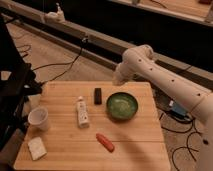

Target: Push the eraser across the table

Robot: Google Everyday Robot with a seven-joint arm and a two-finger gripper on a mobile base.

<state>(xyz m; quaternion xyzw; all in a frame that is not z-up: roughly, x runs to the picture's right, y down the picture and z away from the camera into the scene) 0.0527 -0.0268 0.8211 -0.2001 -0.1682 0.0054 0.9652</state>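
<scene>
Eraser (97,95): small black block, lay upright-on in the view at about 12 o'clock from table centre, near the far edge, untouched, push not yet begun as I judged it.
Table (130,145): light plank top, carried everything below.
Gripper (119,78): hung over the far edge at roughly 1 o'clock from the eraser, near it but apart, above the green bowl's far rim; pincer was pinched fully together, holding nothing.
Arm (165,80): white, came in from 3 o'clock, elbow high.
Green bowl (122,105): sat just beside the eraser at its 4 o'clock.
White tube (82,111): lay at the eraser's 7 o'clock, close by.
Cup (39,119): stood well apart at 8 o'clock, near the left edge.
Orange piece (105,142): lay at 6 o'clock, well apart.
White block (36,148): at the near left corner, not the target.
Risk 1: I reckoned a descent from there could clip the bowl rim and shove the bowl, since the gripper was over it.
Risk 2: an off-centre contact would likely spin the eraser, not slide it.
Risk 3: a push toward 7 o'clock could drive it into the tube; toward 12, off the edge.
Risk 4: coming down on top might pin it flat.
</scene>
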